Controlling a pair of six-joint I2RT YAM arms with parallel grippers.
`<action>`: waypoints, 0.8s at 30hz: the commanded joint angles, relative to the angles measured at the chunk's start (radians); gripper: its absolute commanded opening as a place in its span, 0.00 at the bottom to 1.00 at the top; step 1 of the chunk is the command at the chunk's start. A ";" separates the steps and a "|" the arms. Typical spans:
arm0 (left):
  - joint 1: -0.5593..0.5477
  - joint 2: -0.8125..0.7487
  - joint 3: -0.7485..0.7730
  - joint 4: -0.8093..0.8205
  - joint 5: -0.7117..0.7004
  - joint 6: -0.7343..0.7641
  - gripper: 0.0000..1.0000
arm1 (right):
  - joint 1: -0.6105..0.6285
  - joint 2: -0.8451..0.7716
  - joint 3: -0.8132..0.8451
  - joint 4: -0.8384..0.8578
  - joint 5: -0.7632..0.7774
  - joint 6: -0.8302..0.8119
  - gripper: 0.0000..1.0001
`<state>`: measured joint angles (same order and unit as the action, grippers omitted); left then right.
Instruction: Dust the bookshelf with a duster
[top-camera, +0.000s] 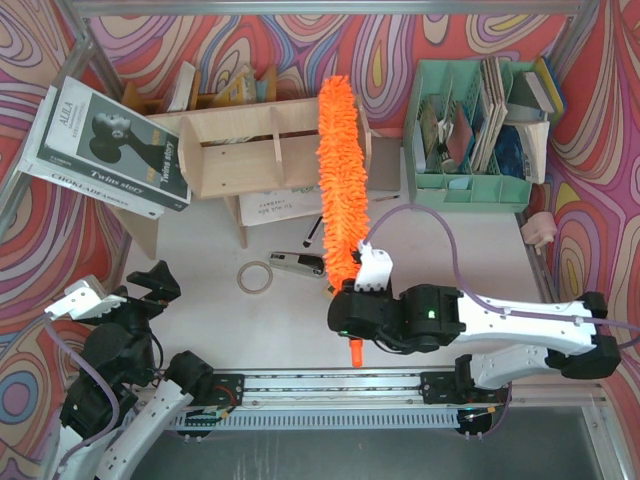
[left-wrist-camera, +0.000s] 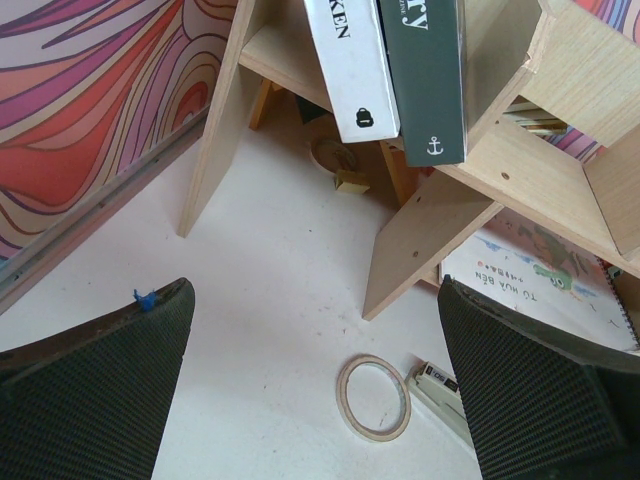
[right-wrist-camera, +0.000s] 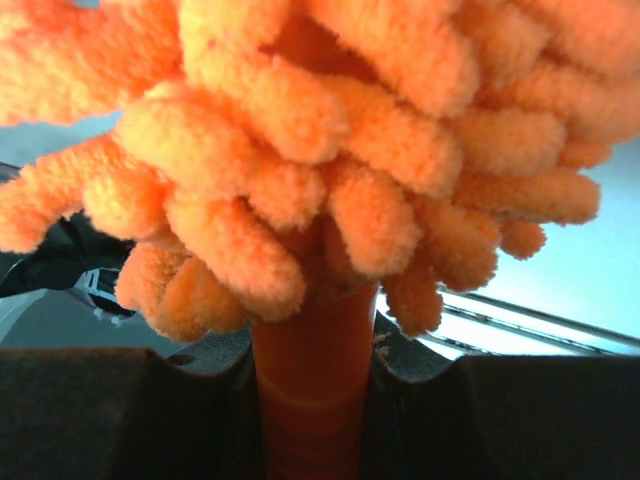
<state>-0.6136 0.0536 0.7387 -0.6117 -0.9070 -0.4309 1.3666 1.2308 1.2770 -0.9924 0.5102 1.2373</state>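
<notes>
**Right arm.** The right fingers are clamped on the thin orange handle of the duster, right where the handle meets the head. A short stub of handle sticks out behind the fingers, toward the arm bases.

**Duster.** It is bright orange throughout, with a long, thick head of plump chenille tufts. None of the visible tufts looks flattened or soiled. The head runs straight away from the right fingers. Its far half crosses the right end of the bookshelf as seen from above. Whether the tufts touch the wood cannot be told.

**Bookshelf.** It is light plywood with upright dividers and side legs, and it stands on the white surface ahead of both arms. Two books lean in a bay ahead of the left fingers.

**Left arm.** The left fingers stand wide apart and hold nothing, above the surface and short of the shelf legs. A tape ring lies flat on the surface between and below them.
</notes>
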 joint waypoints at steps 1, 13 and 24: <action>0.005 -0.009 0.009 -0.006 -0.021 -0.004 0.98 | -0.004 0.078 0.046 0.132 0.016 -0.117 0.00; 0.005 -0.007 0.008 -0.005 -0.019 -0.003 0.98 | -0.005 0.134 -0.083 0.133 -0.048 -0.025 0.00; 0.005 -0.014 0.010 -0.006 -0.017 -0.006 0.98 | -0.050 -0.036 -0.104 -0.039 0.027 0.106 0.00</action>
<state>-0.6136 0.0536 0.7387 -0.6117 -0.9066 -0.4309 1.3273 1.2392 1.1370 -0.9737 0.4465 1.2972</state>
